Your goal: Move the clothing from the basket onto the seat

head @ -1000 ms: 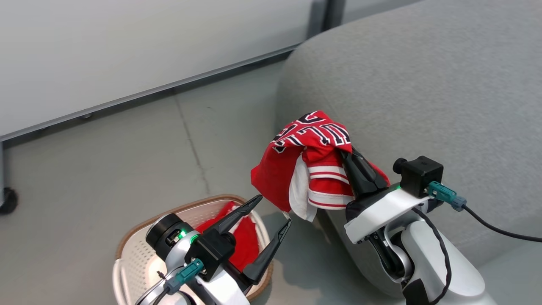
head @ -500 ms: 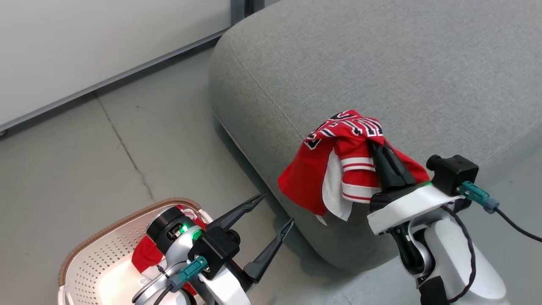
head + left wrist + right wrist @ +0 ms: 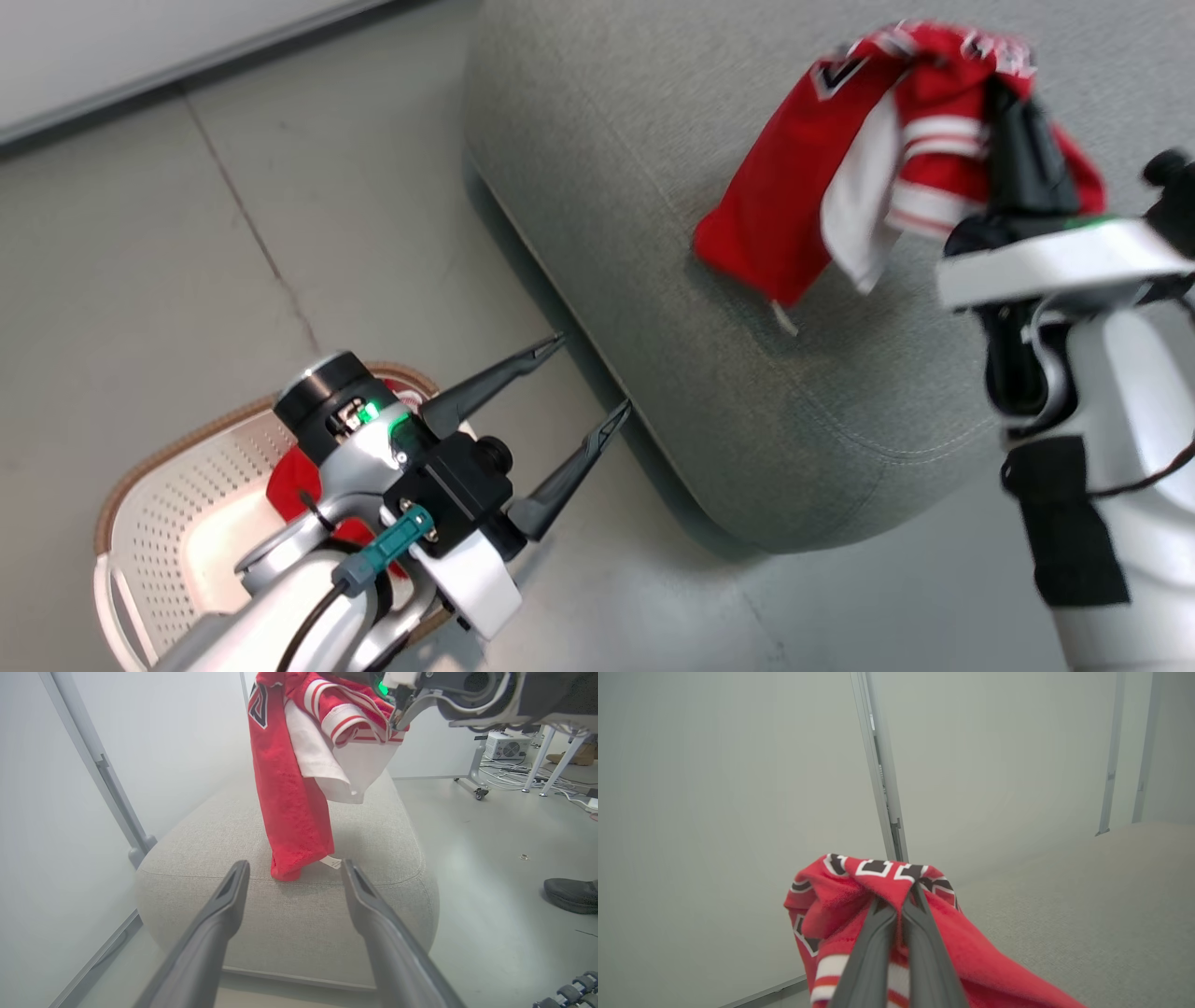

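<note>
The right gripper (image 3: 900, 900) was clamped on the red jersey (image 3: 794, 215), which hung below its fingers, hem seemingly touching the grey seat (image 3: 653, 187). Lowering before release would have landed it safely inside the edge. The left gripper (image 3: 592, 374) gaped, empty.

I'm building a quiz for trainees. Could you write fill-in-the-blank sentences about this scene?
1. The right pincer is ____ on the jersey.
2. The jersey hangs over the grey ____.
3. The left pincer stands ____ and empty.
4. A red garment lies in the cream ____.

Missing words: shut; seat; open; basket.
</note>
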`<state>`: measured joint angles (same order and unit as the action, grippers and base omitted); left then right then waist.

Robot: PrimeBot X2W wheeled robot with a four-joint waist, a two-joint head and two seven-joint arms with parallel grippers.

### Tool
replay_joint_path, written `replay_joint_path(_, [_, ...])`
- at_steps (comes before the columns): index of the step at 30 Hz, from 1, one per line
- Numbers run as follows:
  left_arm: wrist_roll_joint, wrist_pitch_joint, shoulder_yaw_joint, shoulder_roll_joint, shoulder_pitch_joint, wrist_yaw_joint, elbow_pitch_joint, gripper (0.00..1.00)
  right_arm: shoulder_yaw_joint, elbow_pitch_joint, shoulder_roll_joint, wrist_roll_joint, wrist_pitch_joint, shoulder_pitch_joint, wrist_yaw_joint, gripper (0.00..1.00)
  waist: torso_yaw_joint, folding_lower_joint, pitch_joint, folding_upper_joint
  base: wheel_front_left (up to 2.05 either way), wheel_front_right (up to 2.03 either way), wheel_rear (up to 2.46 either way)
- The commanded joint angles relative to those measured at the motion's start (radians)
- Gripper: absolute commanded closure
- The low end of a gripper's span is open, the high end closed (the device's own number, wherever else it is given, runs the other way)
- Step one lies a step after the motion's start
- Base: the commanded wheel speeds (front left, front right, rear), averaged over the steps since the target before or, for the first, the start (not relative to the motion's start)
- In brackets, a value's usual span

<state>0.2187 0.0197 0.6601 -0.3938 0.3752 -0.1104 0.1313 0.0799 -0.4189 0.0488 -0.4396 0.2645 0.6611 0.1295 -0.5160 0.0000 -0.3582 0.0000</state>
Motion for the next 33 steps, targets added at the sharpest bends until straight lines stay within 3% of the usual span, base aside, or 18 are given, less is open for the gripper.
replay_joint_path(1, [-0.011,0.008,-0.008,-0.020,0.040,-0.005,0.023,0.00,-0.042,-0.010,0.004,0.004,0.003,0.058,0.002,1.00,0.038,0.0000,-0.084,0.0000,0.00,0.00,0.00])
replay_joint_path(12, [-0.036,0.037,0.018,-0.090,0.184,-0.017,0.119,0.00,-0.286,-0.094,0.038,0.056,0.003,0.239,0.002,1.00,0.117,0.0000,-0.295,0.0000,0.00,0.00,0.00])
replay_joint_path(20, [-0.037,0.053,0.049,-0.124,0.253,-0.019,0.150,0.00,-0.371,-0.193,0.042,0.092,0.003,0.275,0.002,1.00,0.145,0.0000,-0.385,0.0000,0.00,0.00,0.00])
replay_joint_path(21, [-0.036,0.054,0.051,-0.126,0.256,-0.019,0.152,0.00,-0.378,-0.216,0.039,0.099,0.003,0.274,0.002,0.58,0.147,0.0000,-0.390,0.0000,0.00,0.00,0.00])
replay_joint_path(22, [-0.035,0.053,0.053,-0.129,0.258,-0.019,0.152,0.00,-0.389,-0.225,0.039,0.107,0.003,0.275,0.002,0.01,0.148,0.0000,-0.393,0.0000,0.00,0.00,0.00])
replay_joint_path(33, [-0.009,0.005,0.058,-0.109,0.229,0.006,0.109,0.00,-0.397,-0.184,0.018,0.177,0.003,0.144,0.002,0.00,0.145,0.0000,-0.321,0.0000,0.00,0.00,0.00])
